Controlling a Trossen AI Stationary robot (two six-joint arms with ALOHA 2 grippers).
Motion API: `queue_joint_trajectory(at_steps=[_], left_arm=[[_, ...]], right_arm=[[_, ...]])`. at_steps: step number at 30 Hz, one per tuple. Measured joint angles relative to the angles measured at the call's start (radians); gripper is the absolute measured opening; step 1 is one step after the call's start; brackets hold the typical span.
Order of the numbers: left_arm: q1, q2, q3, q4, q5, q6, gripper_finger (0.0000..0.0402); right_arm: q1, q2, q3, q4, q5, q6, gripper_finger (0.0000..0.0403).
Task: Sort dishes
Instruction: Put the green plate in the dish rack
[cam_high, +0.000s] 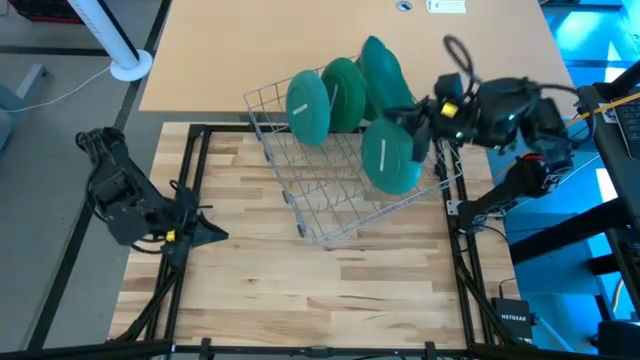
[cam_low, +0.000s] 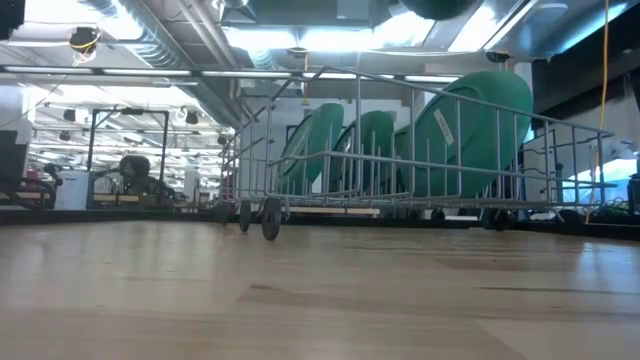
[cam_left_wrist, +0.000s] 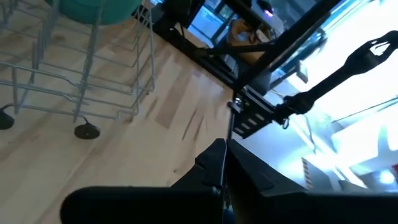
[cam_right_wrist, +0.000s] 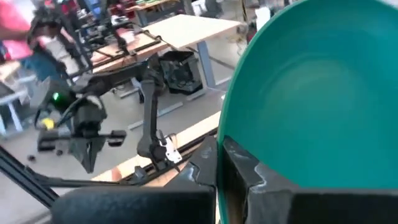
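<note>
We are working at a butcher-block table (cam_high: 300, 290) on which a grey wire dish rack (cam_high: 330, 215) is sitting, toward the far right. Three green plates (cam_high: 340, 95) are standing on edge in its far slots, leaning one behind the other. A fourth plate (cam_high: 390, 155) is standing at the rack's right side, and our right gripper (cam_high: 425, 125) is pinching the rim of a fifth dish above the rack's far side with the fingers clamped tight on the edge; the right wrist view is showing the teal dish face (cam_right_wrist: 317, 93) filling the frame just past the fingers.

We are judging these plates to be light, stiff plastic with a smooth, slippery surface, so the thin rim is the only sensible place to grip, and a held plate may swing or slide.

Our left gripper (cam_high: 205, 232) is waiting closed and empty over the table's left edge, well apart from the rack.
</note>
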Motion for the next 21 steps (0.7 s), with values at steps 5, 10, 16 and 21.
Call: queue_joint_trajectory(at_steps=[5,10,16,21], left_arm=[[0.0,0.043,0.0,-0.001,0.0,0.006,0.0004],[0.0,0.097,0.0,-0.007,0.0,0.005,0.0004],[0.0,0.154,0.0,-0.007,0.0,-0.019,0.0004],[0.0,0.185,0.0,-0.007,0.0,-0.028,0.0004]], right_arm=[[-0.086,-0.04,0.0,-0.056,-0.192,0.121,0.0007],[-0.068,-0.022,0.0,0.006,-0.392,0.12,0.0006],[0.007,0.017,-0.102,0.133,-0.469,0.048,0.0006],[0.018,0.023,-0.312,0.33,-0.491,0.06,0.0006]])
